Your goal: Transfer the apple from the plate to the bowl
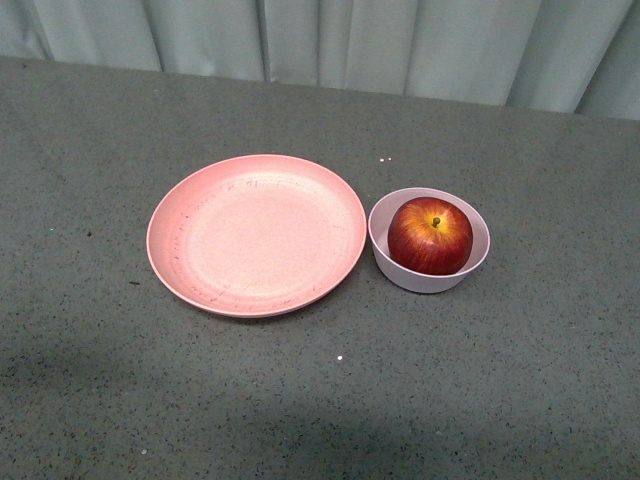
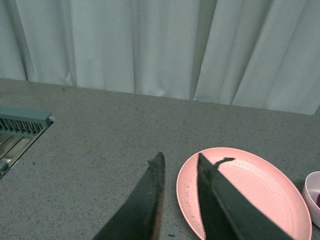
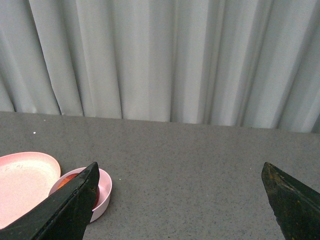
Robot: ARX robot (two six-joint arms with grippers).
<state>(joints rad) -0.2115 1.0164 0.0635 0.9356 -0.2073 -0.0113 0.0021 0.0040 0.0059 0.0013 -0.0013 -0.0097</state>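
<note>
The dark-red apple [image 1: 430, 235] sits upright inside the small pale pink bowl [image 1: 382, 247], stem up. The wide salmon-pink plate [image 1: 256, 235] lies bare just left of the bowl, almost touching it. Neither arm shows in the front view. In the left wrist view my left gripper [image 2: 179, 161] is partly open, holding nothing, with one fingertip over the plate [image 2: 260, 187] and the bowl's rim [image 2: 311, 190] at the frame's edge. In the right wrist view my right gripper [image 3: 180, 167] is wide open and holds nothing. Past one finger lie the bowl [image 3: 104, 187], a sliver of the apple [image 3: 62, 183] and the plate [image 3: 25, 177].
The things rest on a grey speckled table [image 1: 320, 400] backed by a pale curtain [image 1: 330, 40]. A grey-green slotted fixture [image 2: 22, 125] is set at the table's edge in the left wrist view.
</note>
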